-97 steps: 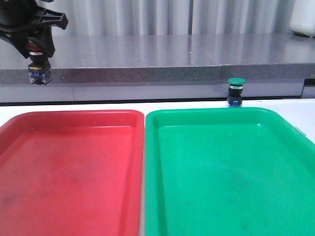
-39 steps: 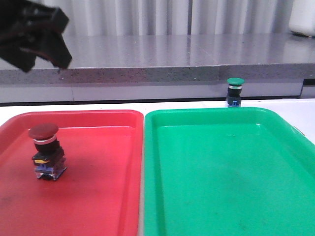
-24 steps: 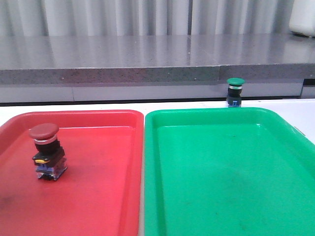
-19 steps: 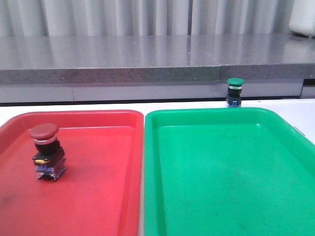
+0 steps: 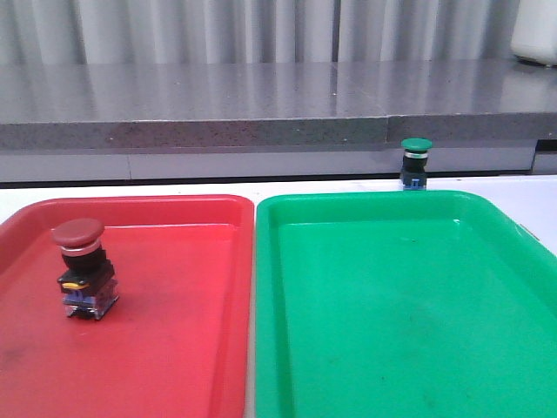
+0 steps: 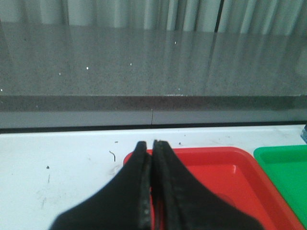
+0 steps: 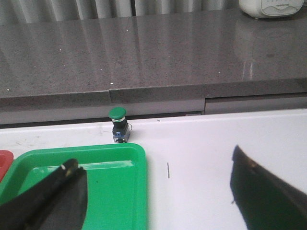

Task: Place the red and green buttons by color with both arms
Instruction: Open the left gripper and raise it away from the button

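the red button (image 5: 81, 268) is sitting upright inside the red tray (image 5: 174, 348), toward that tray's left wall, so the red half of the sorting looks done. the green button (image 5: 415, 162) is standing upright on the white counter (image 7: 216, 158), just beyond the far rim of the green tray (image 5: 392, 331) and not in it. the step in hand, as i judge it, is picking up that green button with the right arm. the right gripper (image 7: 158, 191) is hanging with its jaws spread wide, the green tray's far corner and bare counter showing between them, the green button well ahead of them and a little off their centre line. to do this well, the gripper probably needs lining up so the button sits midway between the jaws, then closing below the cap, on the silver collar or the block base, where the grip should be squarer than on the rounded cap. after that it is likely a short lift over the green tray's rim and a low release so the button lands upright. the left gripper (image 6: 151, 182) is holding nothing, its jaws pressed together, drawn back well short of the red tray's far left corner and apart from the red button. the counter is white and smooth with a few small dark marks. beyond the green tray, a grey speckled ledge (image 5: 261, 100) is running across the room, with pale pleated curtains (image 5: 218, 30) behind it and a white appliance (image 7: 273, 7) resting at the ledge's right end.
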### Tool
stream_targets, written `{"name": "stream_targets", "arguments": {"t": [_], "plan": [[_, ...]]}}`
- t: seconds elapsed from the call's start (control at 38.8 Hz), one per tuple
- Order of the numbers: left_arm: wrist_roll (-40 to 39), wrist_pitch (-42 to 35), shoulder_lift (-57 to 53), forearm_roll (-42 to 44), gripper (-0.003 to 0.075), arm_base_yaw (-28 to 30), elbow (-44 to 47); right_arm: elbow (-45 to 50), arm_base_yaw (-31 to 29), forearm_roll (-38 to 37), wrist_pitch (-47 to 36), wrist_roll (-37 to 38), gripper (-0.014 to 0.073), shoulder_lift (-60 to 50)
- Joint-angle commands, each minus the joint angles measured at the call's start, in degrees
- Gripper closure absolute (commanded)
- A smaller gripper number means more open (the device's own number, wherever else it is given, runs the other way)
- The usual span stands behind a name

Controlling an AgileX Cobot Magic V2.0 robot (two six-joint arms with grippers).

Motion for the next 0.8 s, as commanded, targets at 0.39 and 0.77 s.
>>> {"name": "stream_targets", "arguments": {"t": [0.39,0.77], "plan": [[-0.3,-5.15,-1.72,-0.46,0.074,-0.02,-1.37,-1.96,-0.34,0.17,-11.71,-0.09,-0.0029,2.76],[-0.3,-5.15,-1.72,-0.46,0.074,-0.02,-1.37,-9.84,-0.34,-2.41,-20.28,-0.14,-0.0029,30.65]]}}
